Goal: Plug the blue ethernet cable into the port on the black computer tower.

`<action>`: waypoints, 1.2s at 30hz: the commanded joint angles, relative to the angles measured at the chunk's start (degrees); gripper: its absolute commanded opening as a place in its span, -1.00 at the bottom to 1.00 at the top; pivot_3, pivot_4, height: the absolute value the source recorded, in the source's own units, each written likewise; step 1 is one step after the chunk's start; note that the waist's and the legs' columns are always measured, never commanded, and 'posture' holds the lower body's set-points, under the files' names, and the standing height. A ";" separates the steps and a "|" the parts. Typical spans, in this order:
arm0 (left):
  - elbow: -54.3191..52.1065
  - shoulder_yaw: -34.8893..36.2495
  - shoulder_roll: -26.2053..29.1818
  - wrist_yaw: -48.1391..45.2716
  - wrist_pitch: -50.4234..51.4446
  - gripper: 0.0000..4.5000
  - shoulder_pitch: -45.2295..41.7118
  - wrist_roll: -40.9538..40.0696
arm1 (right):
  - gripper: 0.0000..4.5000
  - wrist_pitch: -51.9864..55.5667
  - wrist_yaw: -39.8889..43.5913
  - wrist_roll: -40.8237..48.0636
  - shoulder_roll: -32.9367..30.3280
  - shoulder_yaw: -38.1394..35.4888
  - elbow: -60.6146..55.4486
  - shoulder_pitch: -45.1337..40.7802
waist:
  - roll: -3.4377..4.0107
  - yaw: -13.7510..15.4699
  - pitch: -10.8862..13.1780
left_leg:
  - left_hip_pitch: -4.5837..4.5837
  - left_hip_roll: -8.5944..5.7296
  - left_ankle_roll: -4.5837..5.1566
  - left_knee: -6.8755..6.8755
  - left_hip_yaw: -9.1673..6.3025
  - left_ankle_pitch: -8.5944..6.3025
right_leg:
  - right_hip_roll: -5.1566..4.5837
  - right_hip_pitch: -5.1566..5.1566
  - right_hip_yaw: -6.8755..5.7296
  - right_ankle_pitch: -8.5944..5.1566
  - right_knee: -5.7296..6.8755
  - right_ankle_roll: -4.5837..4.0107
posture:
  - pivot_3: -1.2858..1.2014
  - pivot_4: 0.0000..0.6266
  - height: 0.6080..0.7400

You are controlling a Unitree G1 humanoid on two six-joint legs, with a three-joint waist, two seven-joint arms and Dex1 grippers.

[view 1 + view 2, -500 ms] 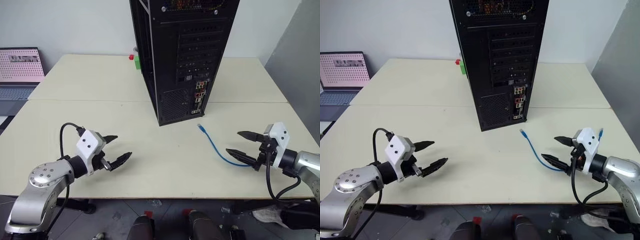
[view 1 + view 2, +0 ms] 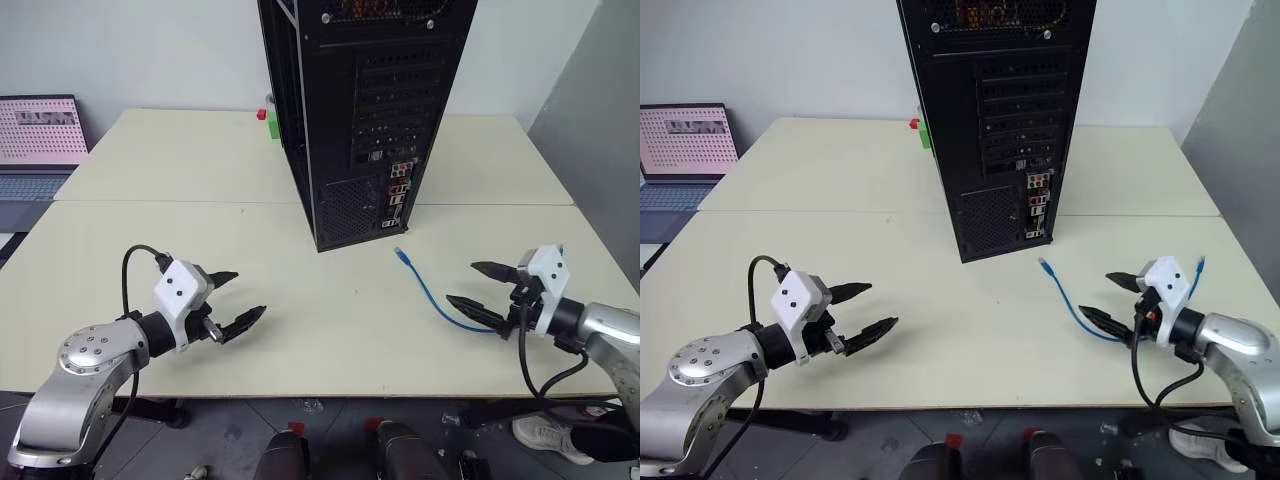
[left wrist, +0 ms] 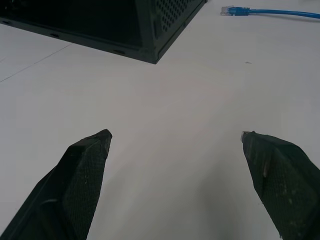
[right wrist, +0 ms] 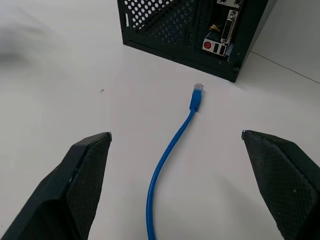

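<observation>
The black computer tower point(image 2: 365, 110) stands upright at the middle back of the table, its rear panel with slots, vent grille and coloured connectors facing me. I cannot pick out the port among the connectors point(image 2: 398, 190). The blue ethernet cable point(image 2: 428, 293) lies loose on the table to the right of the tower's base, one plug point(image 4: 198, 92) pointing at the tower. My right gripper point(image 2: 478, 286) hovers open over the cable's near curve, touching nothing. My left gripper point(image 2: 232, 300) hangs open over bare table at the front left, far from the cable.
A laptop point(image 2: 38, 140) with a lit screen sits off the table's far left. Small red and green blocks point(image 2: 268, 120) lie behind the tower's left side. A seam point(image 2: 170, 201) crosses the cream table. A grey wall panel point(image 2: 600, 130) rises on the right.
My right gripper has shifted slightly left, toward the cable. The left gripper and the cable stay where they were.
</observation>
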 commanded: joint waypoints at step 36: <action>0.04 -10.55 -2.60 -3.67 -8.58 1.00 -4.43 4.30 | -0.99 -6.82 -11.30 -18.74 21.24 13.58 22.25 -17.01 | 0.00 0.02 0.00 | -0.09 -0.03 0.00 0.02 -0.01 0.00 | 0.00 -0.09 -0.02 0.16 0.05 -0.28 | 0.03 -0.52 1.00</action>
